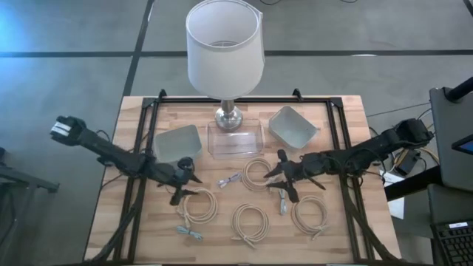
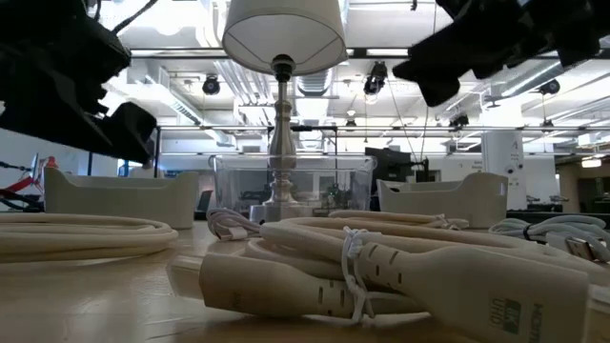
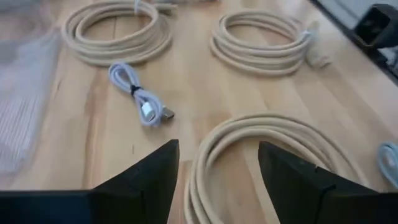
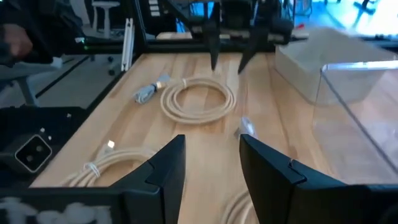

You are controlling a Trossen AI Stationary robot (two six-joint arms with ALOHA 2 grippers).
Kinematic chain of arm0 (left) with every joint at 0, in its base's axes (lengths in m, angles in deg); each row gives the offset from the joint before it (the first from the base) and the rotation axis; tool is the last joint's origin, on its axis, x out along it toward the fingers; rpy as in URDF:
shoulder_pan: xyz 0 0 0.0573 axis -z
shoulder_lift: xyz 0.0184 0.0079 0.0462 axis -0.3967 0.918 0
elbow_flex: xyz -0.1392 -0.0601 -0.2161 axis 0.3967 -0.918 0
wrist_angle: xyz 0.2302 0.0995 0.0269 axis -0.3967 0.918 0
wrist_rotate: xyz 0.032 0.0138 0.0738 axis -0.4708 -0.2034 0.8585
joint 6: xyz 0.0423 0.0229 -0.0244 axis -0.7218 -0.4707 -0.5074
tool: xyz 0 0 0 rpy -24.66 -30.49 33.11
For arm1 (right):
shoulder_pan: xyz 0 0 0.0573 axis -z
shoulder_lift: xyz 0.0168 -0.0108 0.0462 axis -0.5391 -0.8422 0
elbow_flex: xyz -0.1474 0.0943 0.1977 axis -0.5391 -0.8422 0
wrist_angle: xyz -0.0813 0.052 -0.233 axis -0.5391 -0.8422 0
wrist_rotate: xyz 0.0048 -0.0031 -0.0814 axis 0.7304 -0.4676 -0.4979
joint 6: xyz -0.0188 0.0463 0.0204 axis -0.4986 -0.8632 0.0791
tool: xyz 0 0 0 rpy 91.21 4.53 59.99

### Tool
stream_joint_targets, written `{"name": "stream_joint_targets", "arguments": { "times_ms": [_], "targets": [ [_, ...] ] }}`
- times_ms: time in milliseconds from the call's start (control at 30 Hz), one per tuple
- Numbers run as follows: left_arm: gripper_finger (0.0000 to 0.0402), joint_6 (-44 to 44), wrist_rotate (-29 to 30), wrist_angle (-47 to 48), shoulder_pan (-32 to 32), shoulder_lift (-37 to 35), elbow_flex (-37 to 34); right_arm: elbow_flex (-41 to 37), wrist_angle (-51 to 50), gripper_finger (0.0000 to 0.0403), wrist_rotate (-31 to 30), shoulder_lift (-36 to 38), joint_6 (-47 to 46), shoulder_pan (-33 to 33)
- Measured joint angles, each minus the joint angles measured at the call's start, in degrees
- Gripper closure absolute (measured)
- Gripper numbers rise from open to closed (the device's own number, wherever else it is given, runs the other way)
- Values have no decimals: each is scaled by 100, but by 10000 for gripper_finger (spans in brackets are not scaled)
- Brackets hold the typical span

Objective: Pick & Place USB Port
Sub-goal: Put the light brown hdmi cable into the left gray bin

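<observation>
Hovering, left gripper (image 1: 179, 193): fingers spread wide, holding nothing, poised over the near-left cream coil (image 1: 198, 205).
Hovering, right gripper (image 1: 279, 184): fingers parted, gripping nothing, poised beside the middle coil (image 1: 258, 174).
Lying, small USB cable (image 1: 230, 179): resting loose on the wooden table (image 1: 140, 229) between the two grippers, touching neither.
Showing, left wrist view: small bundled cable (image 3: 142, 102) lying ahead of the fingers (image 3: 155, 174), off to one side, outside the gap.
Standing, clear tray (image 1: 236, 139): sitting behind the cable, before the lamp (image 1: 224, 52).
Flanking, grey bins: one left (image 1: 177, 144), one right (image 1: 293, 126).
</observation>
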Motion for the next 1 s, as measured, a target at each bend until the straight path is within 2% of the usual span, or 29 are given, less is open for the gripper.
{"name": "stream_joint_targets", "arguments": {
  "times_ms": [200,533,633,733,933,1000],
  "targets": [
    [177,595,393,-19,-2,765,11,-6,-26,264,0,36,286,0],
    [177,899,262,-221,4,1548,37,-12,-25,268,4,26,483,0],
    [187,936,250,-302,4,1709,39,-12,-25,268,4,20,366,0],
    [223,917,249,-461,4,1831,39,-12,-25,268,4,15,316,0],
    [341,1132,111,-713,4,1912,37,-12,-4,268,4,15,292,-2],
    [367,1157,-4,-819,11,1901,37,-12,-4,268,4,15,199,-2]
  ]
}}
